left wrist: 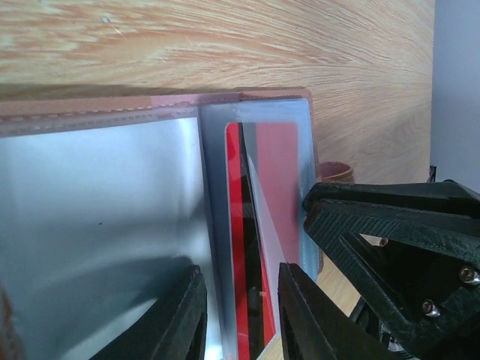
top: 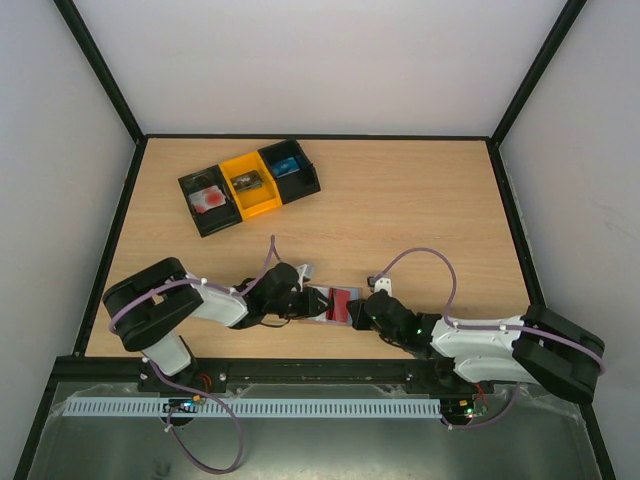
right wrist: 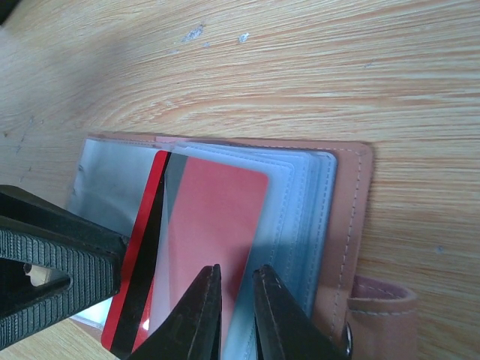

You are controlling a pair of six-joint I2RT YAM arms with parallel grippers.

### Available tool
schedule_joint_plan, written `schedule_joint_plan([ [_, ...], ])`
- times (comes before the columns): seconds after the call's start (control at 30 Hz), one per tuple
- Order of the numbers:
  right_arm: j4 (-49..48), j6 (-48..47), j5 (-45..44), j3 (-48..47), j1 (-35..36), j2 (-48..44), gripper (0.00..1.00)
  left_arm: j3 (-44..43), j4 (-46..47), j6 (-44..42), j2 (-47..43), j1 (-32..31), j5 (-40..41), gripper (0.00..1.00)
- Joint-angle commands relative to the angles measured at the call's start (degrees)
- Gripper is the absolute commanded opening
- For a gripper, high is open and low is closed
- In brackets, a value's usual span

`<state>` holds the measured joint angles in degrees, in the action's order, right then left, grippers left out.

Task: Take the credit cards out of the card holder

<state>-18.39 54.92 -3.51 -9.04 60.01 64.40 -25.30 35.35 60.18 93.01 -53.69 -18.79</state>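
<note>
Card holder [right wrist: 352, 225] leather-like, sleeves [right wrist: 300, 202] glossy plastic; table [right wrist: 300, 75] matt, perhaps laminate.

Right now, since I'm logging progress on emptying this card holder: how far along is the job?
Done: the card holder lies open on the table. In hand: a red card sticks partly out of its clear sleeve, with the right hand at its edge and the left hand beside it; I can't tell if either grips. Left: pulling that card free. No other card shows.
</note>
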Motion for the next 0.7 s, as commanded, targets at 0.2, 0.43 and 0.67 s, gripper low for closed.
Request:
schedule_joint_plan([
  [0.2,-0.63,0.72,-0.48,0.94,-0.20,1.17,0.13,0.76,2.65,0.40,1.14,0.14,-1.66,0.19],
  [0.43,-0.38,0.63,-0.86,0.90,-0.21,1.60,0.11,1.48,2.35,0.29,0.38,0.17,-1.25,0.03],
  [0.67,0.43,0.54,-1.75,1.15,-0.30,1.34,0.10,1.49,2.57,-0.45,0.06,0.49,-2.36,0.03],
])
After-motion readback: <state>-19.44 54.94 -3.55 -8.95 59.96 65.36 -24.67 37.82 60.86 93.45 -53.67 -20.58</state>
